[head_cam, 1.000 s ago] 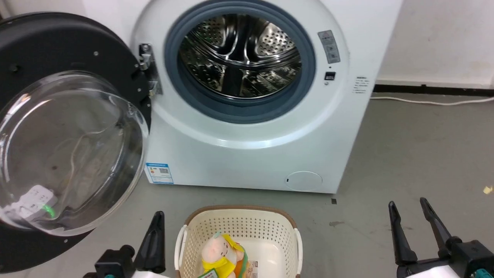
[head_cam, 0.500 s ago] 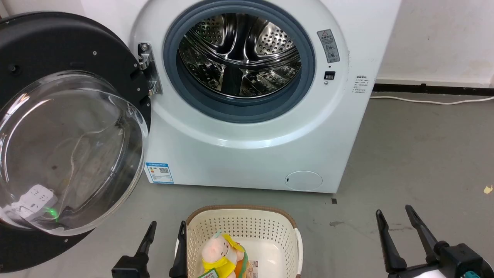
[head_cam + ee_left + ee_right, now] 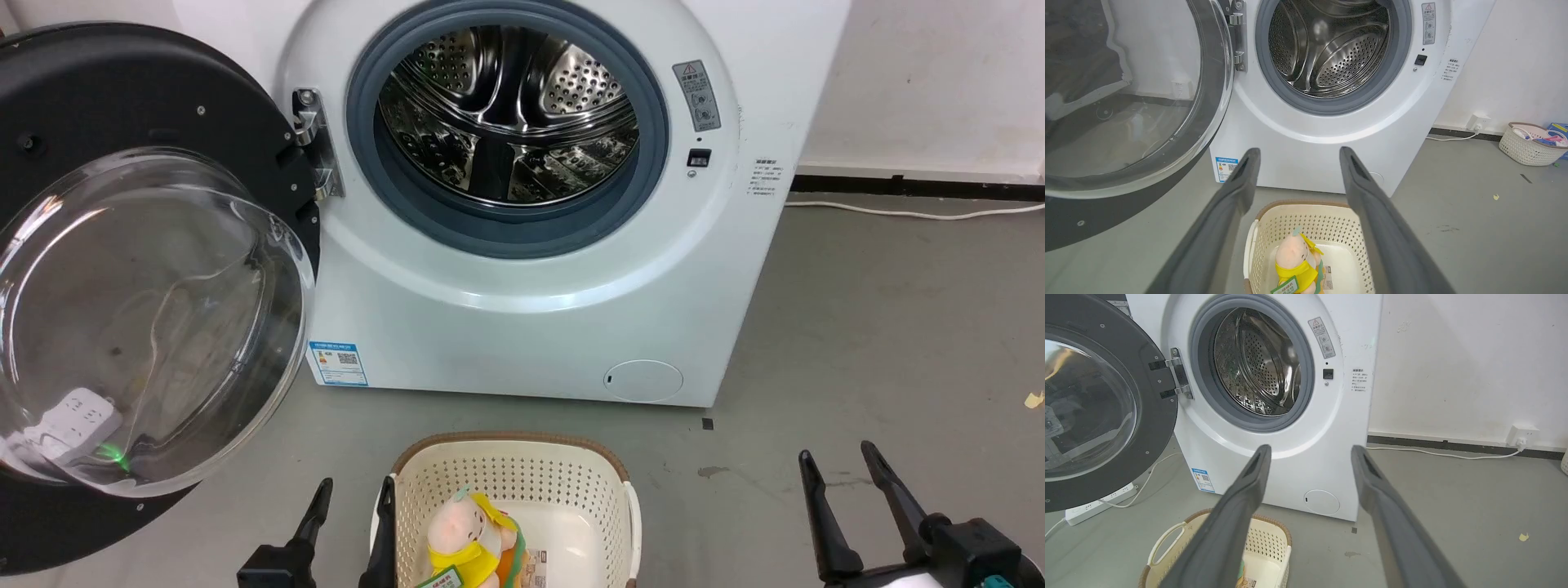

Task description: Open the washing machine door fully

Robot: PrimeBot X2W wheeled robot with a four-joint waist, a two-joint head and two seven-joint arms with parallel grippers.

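Door check: the washing machine door (image 3: 147,310) is swung wide out to the left of the washing machine (image 3: 522,327). It hangs on the metal hinge (image 3: 314,147) at the left edge of the opening, with its inner face and clear glass bowl turned toward the head camera. The steel drum (image 3: 506,114) is exposed inside the grey rubber ring (image 3: 522,233). The left end effector (image 3: 356,490) is low at bottom left, fingers spread, nothing between them. In the head view its inner finger lines up with the left rim of the basket (image 3: 506,445); I can't tell if they touch. The right end effector (image 3: 838,453) is at bottom right, fingers apart, empty, over bare floor (image 3: 857,327), well apart from the machine. The cream perforated basket sits on the floor in front of the machine with a plush toy (image 3: 469,535) inside. A power strip (image 3: 69,416) with a green light shows through the door glass.
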